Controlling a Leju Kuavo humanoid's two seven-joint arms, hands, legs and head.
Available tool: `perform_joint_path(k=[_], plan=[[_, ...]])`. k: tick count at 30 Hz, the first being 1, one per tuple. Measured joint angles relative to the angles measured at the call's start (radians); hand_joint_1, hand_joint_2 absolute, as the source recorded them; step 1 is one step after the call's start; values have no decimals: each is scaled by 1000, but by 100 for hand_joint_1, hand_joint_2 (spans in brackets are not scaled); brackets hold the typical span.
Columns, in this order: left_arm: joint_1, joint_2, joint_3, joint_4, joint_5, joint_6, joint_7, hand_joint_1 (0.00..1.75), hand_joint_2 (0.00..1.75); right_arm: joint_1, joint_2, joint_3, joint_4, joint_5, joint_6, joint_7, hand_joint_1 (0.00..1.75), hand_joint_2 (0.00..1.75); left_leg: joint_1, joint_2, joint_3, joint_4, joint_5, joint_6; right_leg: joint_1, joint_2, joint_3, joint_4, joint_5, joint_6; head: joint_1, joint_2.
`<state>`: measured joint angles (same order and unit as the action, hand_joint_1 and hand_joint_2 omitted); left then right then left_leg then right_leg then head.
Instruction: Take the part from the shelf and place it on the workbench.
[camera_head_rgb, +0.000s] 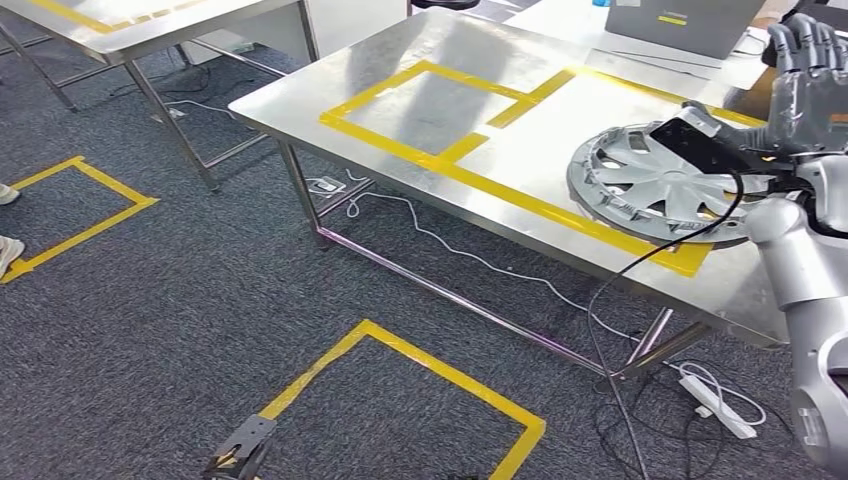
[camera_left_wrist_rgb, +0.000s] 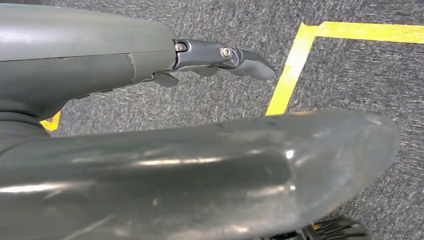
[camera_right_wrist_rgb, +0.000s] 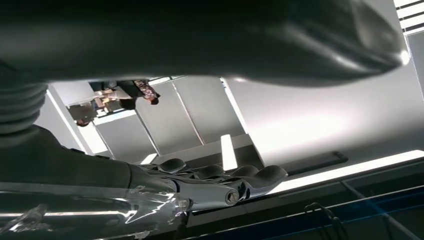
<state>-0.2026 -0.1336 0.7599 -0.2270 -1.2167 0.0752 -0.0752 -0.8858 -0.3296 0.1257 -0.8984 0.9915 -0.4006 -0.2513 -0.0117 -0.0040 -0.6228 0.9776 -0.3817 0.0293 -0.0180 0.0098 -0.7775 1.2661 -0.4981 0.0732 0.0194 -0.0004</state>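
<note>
Steel workbench (camera_head_rgb: 420, 40) on grey carpet (camera_head_rgb: 150, 320) bears the hubcap (camera_head_rgb: 650, 185); both hands' fingers spread, empty.

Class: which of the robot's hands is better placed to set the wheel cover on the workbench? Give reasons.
Right. The right hand is beside the wheel cover above the workbench; the left hand hangs over carpet.

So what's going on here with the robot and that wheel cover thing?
The robot is at a steel workbench marked with yellow tape. A grey wheel cover lies on the bench inside the taped area, near the edge. The right hand is raised above and beyond it, fingers up, holding nothing, so the part looks already set down. The left hand hangs low over the carpet beside a yellow floor marking, also holding nothing.
</note>
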Motion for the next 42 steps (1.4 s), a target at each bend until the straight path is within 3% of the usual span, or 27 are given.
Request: perform_joint_path(k=[1,2,5,7,8,12,16,19,28,35,39,41,42], plan=[[1,0,0,0,0,0,0,0,0,5,0,0,0,-1,0,-1,0,0,1,1,-1,0,1,-1,0,0,-5,32,-10,2,0,0],[1,0,0,0,0,0,0,0,0,10,0,0,0,-1,0,-1,0,0,2,1,-1,0,3,-3,-1,-1,11,21,-2,4,1,0],[1,0,0,0,-2,0,0,0,0,13,0,-1,-1,-2,-2,-2,0,0,8,1,-7,5,7,-15,-2,-5,143,-175,58,7,0,0],[0,0,0,0,-2,1,0,0,0,13,0,-3,-2,-2,-5,-3,0,0,9,0,-11,8,9,-28,3,-2,187,-244,65,-4,1,0],[0,1,0,0,-3,3,0,0,0,14,0,-4,-2,-3,-6,-4,0,0,8,-1,-13,9,8,-32,5,1,187,-244,67,-12,1,0],[0,1,0,0,-8,13,-2,0,0,15,0,-8,-2,-4,-9,-8,0,0,8,-1,-17,3,15,-8,6,6,177,-249,74,-26,-1,0],[-1,1,0,0,-10,12,-4,0,0,17,0,-12,-2,-6,-10,-12,0,0,11,0,-21,-8,34,-37,9,8,167,-248,81,-35,-1,0],[-1,1,-1,0,-12,10,-4,0,0,20,0,-15,-2,-11,-11,-14,0,0,12,-1,-24,-10,39,-46,10,7,163,-247,83,-36,0,0],[-1,2,-2,0,-18,3,-6,0,0,33,0,-25,-2,-46,-7,-28,0,0,9,-2,-35,-8,40,-49,7,5,158,-250,88,-29,0,0],[-1,4,-2,0,-19,1,-8,0,0,38,0,-35,-2,-68,9,-37,0,0,3,-2,-44,4,34,-35,0,4,156,-253,91,-18,0,0],[-3,4,-2,0,-19,1,-9,0,0,39,0,-41,-2,-71,12,-38,0,0,2,1,-43,4,33,-20,-4,6,156,-258,90,-5,0,0],[-5,4,-2,0,-19,1,-9,0,0,38,0,-46,-2,-71,13,-38,0,0,6,8,-37,-5,37,-12,-3,4,141,-227,64,0,1,0],[-6,4,-3,0,-19,1,-9,0,0,38,0,-48,-2,-71,14,-38,0,0,8,13,-35,-9,38,-9,-2,2,121,-181,36,1,2,0]])
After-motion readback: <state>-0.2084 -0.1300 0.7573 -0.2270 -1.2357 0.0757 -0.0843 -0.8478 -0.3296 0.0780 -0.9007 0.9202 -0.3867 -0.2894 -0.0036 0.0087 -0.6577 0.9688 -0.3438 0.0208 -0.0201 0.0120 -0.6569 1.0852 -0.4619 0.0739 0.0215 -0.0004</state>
